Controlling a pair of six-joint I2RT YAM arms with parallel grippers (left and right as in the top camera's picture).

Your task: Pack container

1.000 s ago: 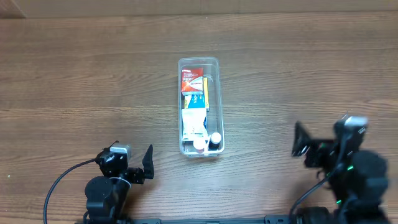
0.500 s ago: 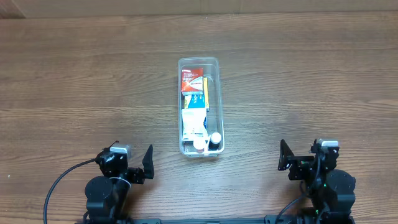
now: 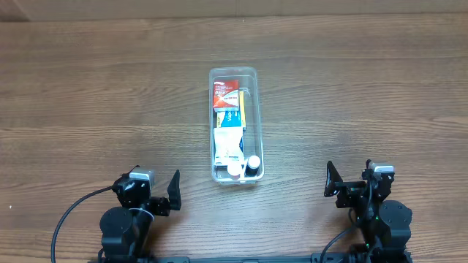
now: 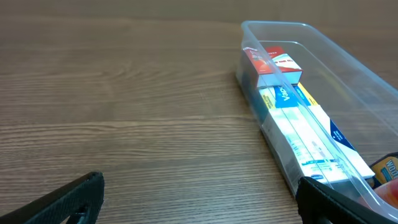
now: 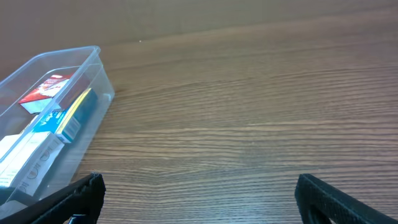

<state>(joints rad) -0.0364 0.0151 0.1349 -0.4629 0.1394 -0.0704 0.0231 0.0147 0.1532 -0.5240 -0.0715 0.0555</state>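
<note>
The clear plastic container (image 3: 255, 124) stands lengthwise at the table's middle. It holds a red and white box (image 3: 226, 90), long white and blue boxes (image 3: 229, 128) and two small white-capped bottles (image 3: 252, 162) at its near end. It also shows in the left wrist view (image 4: 348, 62) and the right wrist view (image 5: 93, 68). My left gripper (image 3: 172, 196) is open and empty near the front edge, left of the container. My right gripper (image 3: 333, 184) is open and empty near the front edge, right of the container. Both jaws show only bare wood between them (image 4: 199, 199) (image 5: 199, 199).
A wooden table (image 3: 88, 88) carries everything. Black cables (image 3: 66, 223) run from both arm bases at the front edge. A pale wall edge (image 3: 234, 7) runs along the far side.
My right arm has drawn back and down toward the front edge, settling low beside its base. The left arm and the container have not moved.
</note>
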